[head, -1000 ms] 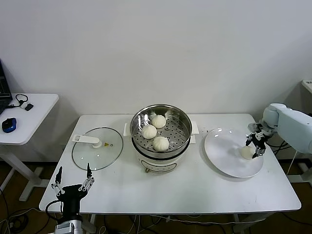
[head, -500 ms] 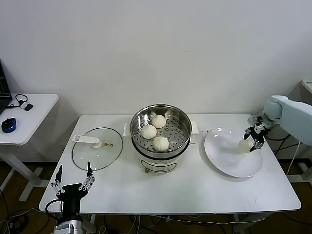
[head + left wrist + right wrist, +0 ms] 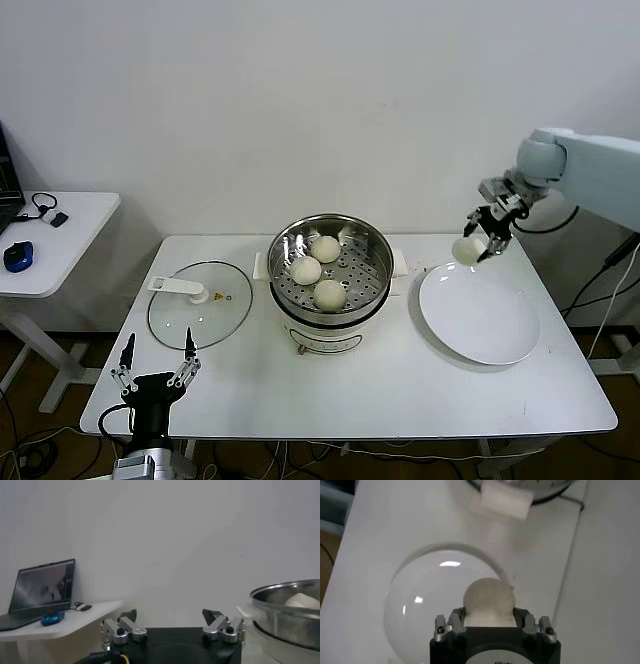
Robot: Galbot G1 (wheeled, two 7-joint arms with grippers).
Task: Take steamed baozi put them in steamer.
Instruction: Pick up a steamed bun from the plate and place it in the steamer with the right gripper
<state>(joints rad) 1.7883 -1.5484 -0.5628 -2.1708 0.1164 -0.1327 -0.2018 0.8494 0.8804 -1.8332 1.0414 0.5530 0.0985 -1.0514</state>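
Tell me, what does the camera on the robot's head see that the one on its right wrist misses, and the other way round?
Only the head view shows the three buns on the steamer's tray, the glass lid, the side table and the left gripper, open and parked at the table's near edge. Only the right wrist view shows, close up, the right gripper with its fingers clamped on either side of the fourth bun. Both show that bun held above the bare white plate and at least part of the steamer.

Shiny steel steamer [image 3: 330, 262]; matt smooth baozi [image 3: 467, 250].
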